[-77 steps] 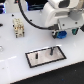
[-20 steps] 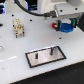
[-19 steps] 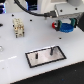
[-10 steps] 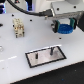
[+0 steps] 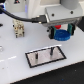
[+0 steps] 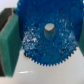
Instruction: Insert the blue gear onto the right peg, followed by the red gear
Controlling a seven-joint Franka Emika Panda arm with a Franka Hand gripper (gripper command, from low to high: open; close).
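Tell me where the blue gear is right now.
The blue gear is off the table, under the gripper toward the exterior view's right, above and just beyond the silver peg plate; the wrist view shows it filling the frame beside a green finger pad.

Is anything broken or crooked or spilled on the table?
No, nothing stands out. The blue gear hangs level under the pincer, and both pegs on the silver plate stand upright.
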